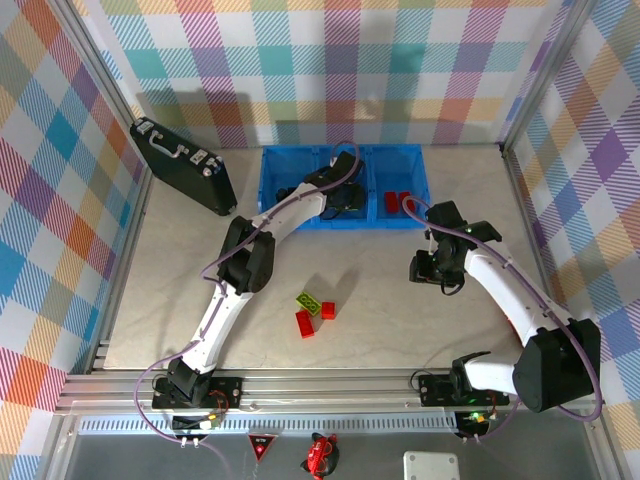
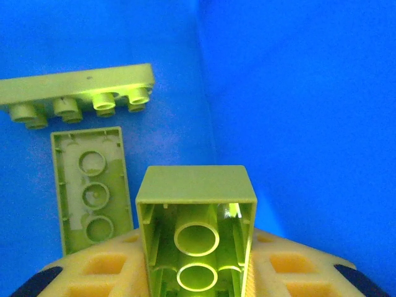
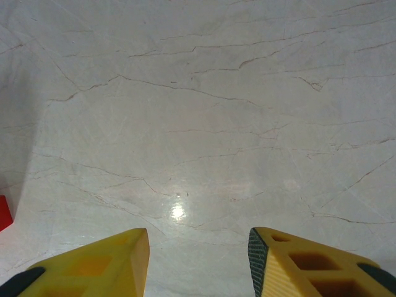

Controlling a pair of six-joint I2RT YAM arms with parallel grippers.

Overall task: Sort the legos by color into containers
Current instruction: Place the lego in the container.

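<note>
Now gripping hollow lime brick (image 2: 195, 192) in left gripper (image 2: 197, 275) inside smooth-walled blue tray (image 2: 297, 93); holding right gripper (image 3: 198, 260) spread, empty, over veined tabletop (image 3: 198, 124).

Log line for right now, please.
left fingers: shut on lime-green brick, over blue tray | right fingers: open, above table | loose: two red bricks

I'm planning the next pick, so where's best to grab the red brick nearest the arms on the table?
Probably from above, fingers closing on the two long sides of the red brick: it lies flat and narrow, those sides look free, while the green brick sits close to its far end.
</note>
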